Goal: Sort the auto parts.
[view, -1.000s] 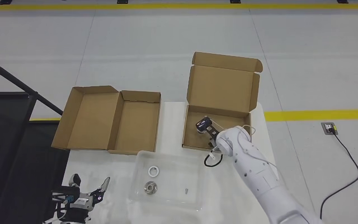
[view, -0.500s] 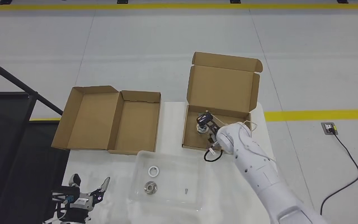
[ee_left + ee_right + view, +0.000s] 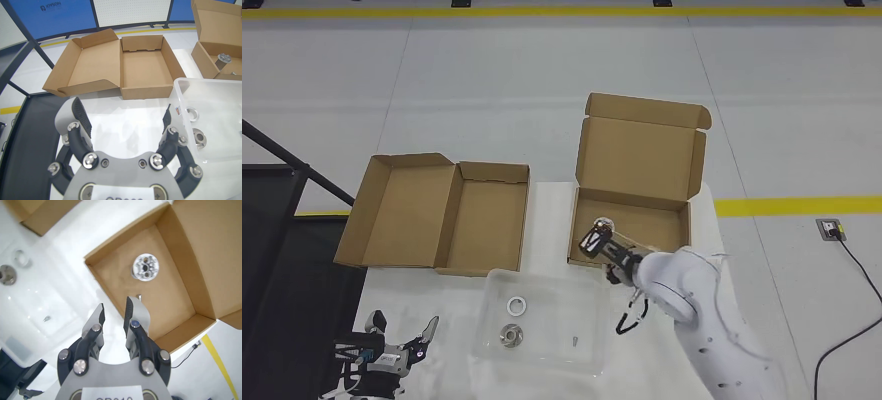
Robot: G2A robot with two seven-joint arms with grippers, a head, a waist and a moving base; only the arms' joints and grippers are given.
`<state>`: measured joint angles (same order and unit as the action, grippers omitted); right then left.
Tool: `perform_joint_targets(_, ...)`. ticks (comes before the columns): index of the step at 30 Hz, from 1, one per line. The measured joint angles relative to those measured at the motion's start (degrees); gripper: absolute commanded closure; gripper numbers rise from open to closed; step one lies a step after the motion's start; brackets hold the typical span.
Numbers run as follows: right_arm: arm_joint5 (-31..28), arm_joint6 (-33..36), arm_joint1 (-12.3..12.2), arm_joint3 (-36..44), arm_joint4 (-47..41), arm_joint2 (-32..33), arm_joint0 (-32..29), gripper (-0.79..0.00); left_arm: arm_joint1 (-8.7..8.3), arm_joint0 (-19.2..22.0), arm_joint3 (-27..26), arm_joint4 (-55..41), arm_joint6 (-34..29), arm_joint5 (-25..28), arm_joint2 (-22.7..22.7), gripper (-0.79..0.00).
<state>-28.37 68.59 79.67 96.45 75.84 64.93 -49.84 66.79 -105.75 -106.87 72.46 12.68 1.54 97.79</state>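
The right hand [image 3: 115, 303] hangs empty over the near-left corner of the right box [image 3: 191, 256], fingers parted on nothing. One part looks delivered, so the next move calls for a swing left to the clear bin [image 3: 208, 94] to pinch the small metal piece. The round toothed part [image 3: 145, 267], bright metal with holes through its face, stands on the box floor beside a small bolt [image 3: 139, 297], while the left hand [image 3: 122, 104] hovers spread wide at the counter's [image 3: 442, 320] near-left edge.

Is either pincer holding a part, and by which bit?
Nothing is held: the left pincer and the right pincer are both open and empty.
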Motion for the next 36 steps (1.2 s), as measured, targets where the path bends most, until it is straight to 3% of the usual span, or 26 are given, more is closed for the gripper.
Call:
perform_joint_targets(4,-3.1,4.5,-0.2,2.8,-2.6,-4.5,-2.3,-0.286,0.00,0.0,0.0,0.0,0.0,0.0,0.0,-0.785)
perform_joint_targets(11,1.3,8.7,0.6,-3.6,-6.5,-15.1,-0.1,-0.283,0.00,0.0,0.0,0.0,0.0,0.0,0.0,-0.785)
perform_joint_targets(18,6.3,12.9,1.9,-9.2,-8.8,-20.0,2.8,-0.274,0.00,0.0,0.0,0.0,0.0,0.0,0.0,-0.785)
perform_joint_targets(36,10.8,7.2,4.5,-22.5,-9.1,-25.1,6.8,-0.265,0.00,0.0,0.0,0.0,0.0,0.0,0.0,-0.785)
